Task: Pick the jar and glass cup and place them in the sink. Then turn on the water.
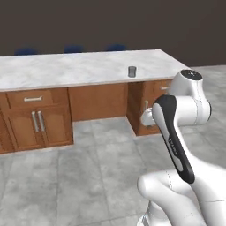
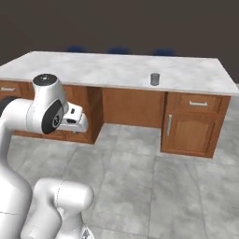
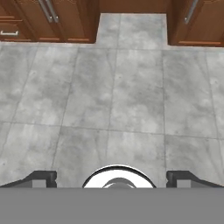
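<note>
**Hand up over the floor, one small cup on the bench**

The hand [image 3: 112, 179] points down at the grey tile floor [image 3: 113, 100]. Its 2 dark fingertips [image 3: 41, 178] sit far apart at the bottom of the hand view, so the hand is wide & holds nothing. Past the tips, at the top of that view, are the brown cupboard doors [image 3: 52, 19] w/ silver handles and a gap between them.

In the left base view the white arm [image 1: 181, 132] comes up from the lower right & bends in front of the bench's right end. In the right base view it comes up from the lower left, w/ the round top joint near the bench's left cupboards.

The bench [image 1: 66, 68] is long, w/ a pale marble top and brown cupboards under it. There's an open gap under the middle.

One small grey cup-like thing stands upright on the bench top, near the front edge, toward the right end. It looks like the glass cup [image 1: 132, 71], but it's too small to be sure it isn't the jar. Right base view shows it too, just above the right cupboard w/ the drawer [image 2: 198, 103]. It stands alone, well apart from the hand.

Blue chair tops [image 1: 73, 49] peek up behind the bench, in front of a dark wall.
</note>
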